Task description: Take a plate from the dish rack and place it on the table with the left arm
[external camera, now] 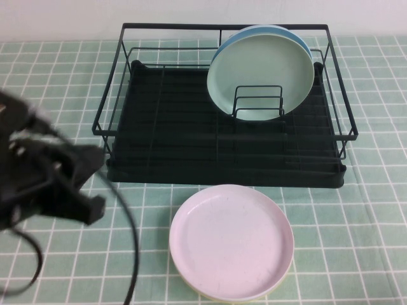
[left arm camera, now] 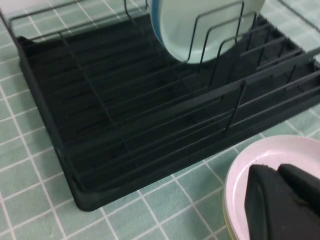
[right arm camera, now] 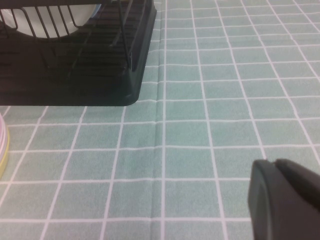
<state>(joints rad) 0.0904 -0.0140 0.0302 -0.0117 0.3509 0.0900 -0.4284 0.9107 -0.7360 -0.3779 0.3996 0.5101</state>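
Note:
The pale pink plate (external camera: 232,241) lies flat on the checked table (external camera: 356,210), just in front of the black wire dish rack (external camera: 222,152), on top of a yellowish plate. My left gripper (external camera: 94,208) is at the table's left, apart from the plate and blurred. In the left wrist view it (left arm camera: 275,170) is shut and empty, with the pink plate (left arm camera: 265,150) behind its tips and the rack (left arm camera: 125,115) beyond. My right gripper (right arm camera: 272,165) is shut and empty above bare cloth; it is out of the high view.
A mint-green plate (external camera: 261,73) stands upright in the rack's wire dividers, with a blue plate (external camera: 267,30) behind it. The rack's corner (right arm camera: 100,75) and the plate stack's edge (right arm camera: 2,145) show in the right wrist view. Black cable (external camera: 130,241) hangs from the left arm.

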